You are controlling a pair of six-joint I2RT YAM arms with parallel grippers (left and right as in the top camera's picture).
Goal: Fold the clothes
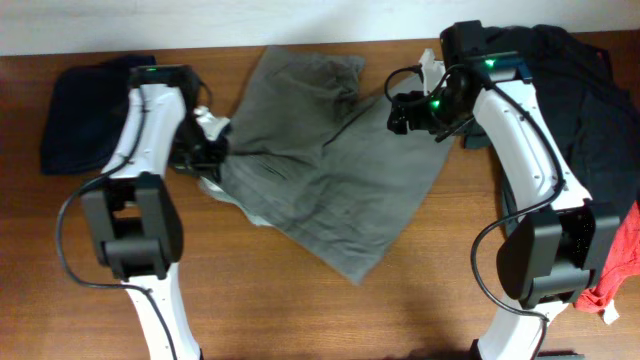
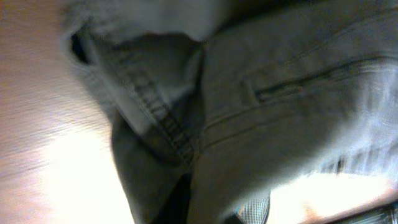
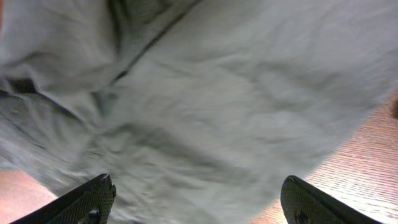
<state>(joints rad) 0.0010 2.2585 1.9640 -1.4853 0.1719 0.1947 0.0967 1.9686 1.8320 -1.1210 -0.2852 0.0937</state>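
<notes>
Brown wooden worktop [image 1: 300, 300], pale wall strip along the far edge. The shorts [image 1: 320, 170] lie spread but rumpled across the middle, grey-olive, one corner pointing toward the near edge, upper part bunched. Other garments are set aside: a navy piece [image 1: 75, 115] far left, a dark pile [image 1: 590, 80] far right, something red [image 1: 610, 270] beneath it. The left tool [image 1: 205, 150] is at the shorts' left edge, where pale lining [image 1: 215, 125] shows. Its jaws are drawn in narrow and, judging by the cloth crowding the left wrist view, pinching that edge. The fingers themselves are barely visible there, only seam and a pocket slit [image 2: 292, 87]. The right tool [image 1: 405, 110] hangs over the upper right part of the shorts with jaws wide apart and gripping nothing; grey fabric fills the space between its fingertips [image 3: 102, 190]. Reading: the grasping stage before a first fold, one side secured, the other not yet. The next move calls for the right tool to go down and close on an edge, not a mid-panel ridge. Then both should lift evenly so the cloth does not drag or twist.
</notes>
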